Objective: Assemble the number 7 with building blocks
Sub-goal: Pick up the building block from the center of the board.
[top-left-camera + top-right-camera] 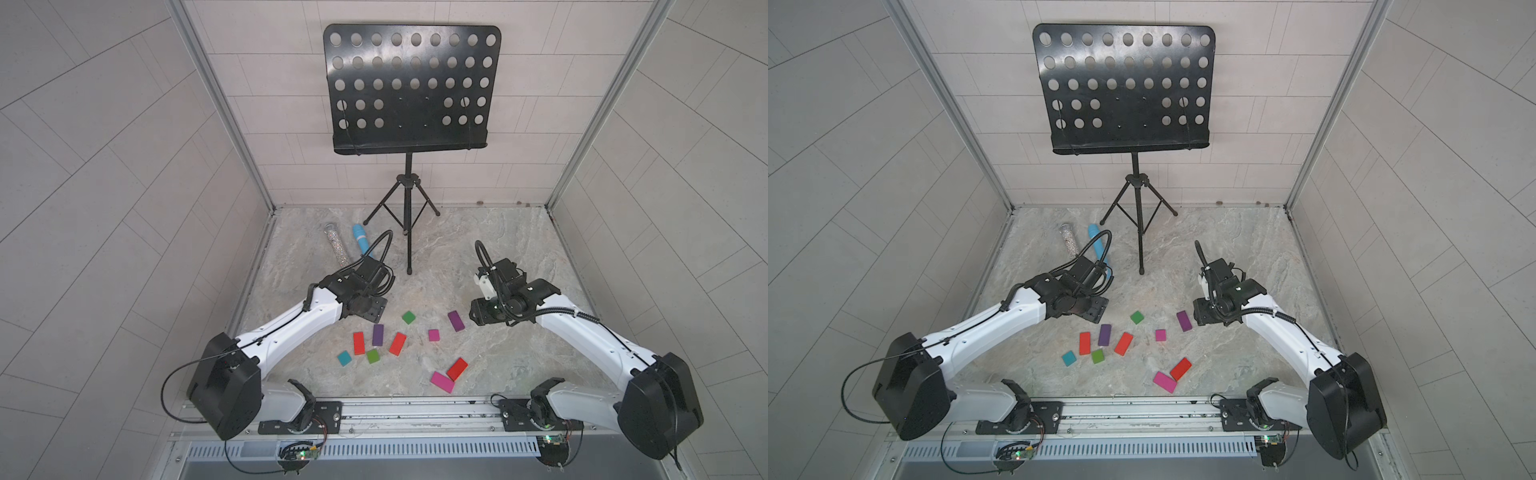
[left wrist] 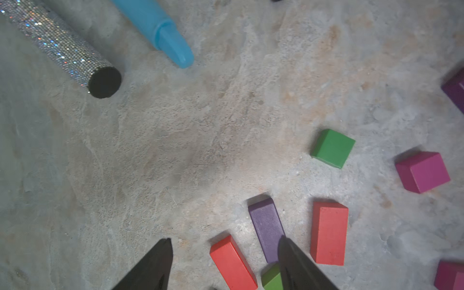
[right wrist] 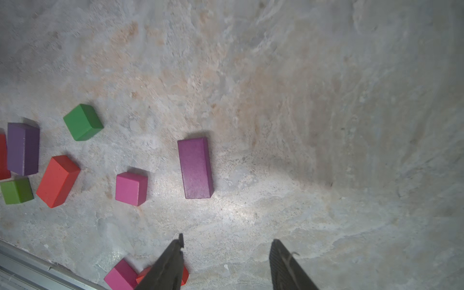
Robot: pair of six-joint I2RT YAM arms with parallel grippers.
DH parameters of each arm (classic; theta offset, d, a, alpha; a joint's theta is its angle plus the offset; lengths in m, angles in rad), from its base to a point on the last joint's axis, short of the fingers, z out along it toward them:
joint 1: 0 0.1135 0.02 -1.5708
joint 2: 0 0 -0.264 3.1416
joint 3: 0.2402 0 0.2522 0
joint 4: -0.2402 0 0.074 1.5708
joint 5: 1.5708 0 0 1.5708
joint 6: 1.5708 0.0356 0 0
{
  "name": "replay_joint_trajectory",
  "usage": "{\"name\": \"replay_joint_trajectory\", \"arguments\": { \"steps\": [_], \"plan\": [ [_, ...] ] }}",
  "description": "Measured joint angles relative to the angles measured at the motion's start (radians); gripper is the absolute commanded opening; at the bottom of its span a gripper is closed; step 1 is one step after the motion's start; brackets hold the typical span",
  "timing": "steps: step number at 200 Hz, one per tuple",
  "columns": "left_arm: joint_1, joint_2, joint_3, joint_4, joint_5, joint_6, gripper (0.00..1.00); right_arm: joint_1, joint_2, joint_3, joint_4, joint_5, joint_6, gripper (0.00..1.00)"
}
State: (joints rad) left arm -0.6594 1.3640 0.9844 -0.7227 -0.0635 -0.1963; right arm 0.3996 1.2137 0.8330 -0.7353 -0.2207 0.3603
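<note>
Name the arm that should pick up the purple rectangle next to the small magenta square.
Right. That purple rectangle lies just ahead of the right pincer, whose jaws stand open and empty, in the right wrist view. The left pincer hangs by a red rectangle, farther away.

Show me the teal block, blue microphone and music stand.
teal block (image 1: 344, 358), in a top view, top face centre
blue microphone (image 2: 147, 18), left wrist view, its body
music stand (image 1: 1131, 112), in a top view, perforated plate

Even diffuse light in both top views, walls (image 1: 83, 187) bowed by wide-angle distortion toward the edges, wrist views slightly soft, bright patch on the table (image 3: 241, 211), short soft shadows beside blocks (image 3: 195, 168), glints on tube (image 2: 57, 42).
</note>
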Motion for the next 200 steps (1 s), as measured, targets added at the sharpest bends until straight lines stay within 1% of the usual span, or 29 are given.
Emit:
{"name": "replay_joint_trajectory", "arguments": {
  "steps": [53, 113, 200],
  "plan": [
    [-0.073, 0.15, 0.029, 0.0, 0.042, -0.006, 0.71, 0.006, 0.025, -0.01, 0.032, 0.003, 0.06, 0.6],
    [-0.129, 0.218, 0.087, 0.04, 0.088, -0.005, 0.71, 0.013, 0.071, -0.01, 0.084, 0.005, 0.09, 0.63],
    [-0.142, 0.394, 0.149, 0.126, 0.128, 0.005, 0.71, 0.013, 0.068, -0.022, 0.105, 0.036, 0.109, 0.67]
  ]
}}
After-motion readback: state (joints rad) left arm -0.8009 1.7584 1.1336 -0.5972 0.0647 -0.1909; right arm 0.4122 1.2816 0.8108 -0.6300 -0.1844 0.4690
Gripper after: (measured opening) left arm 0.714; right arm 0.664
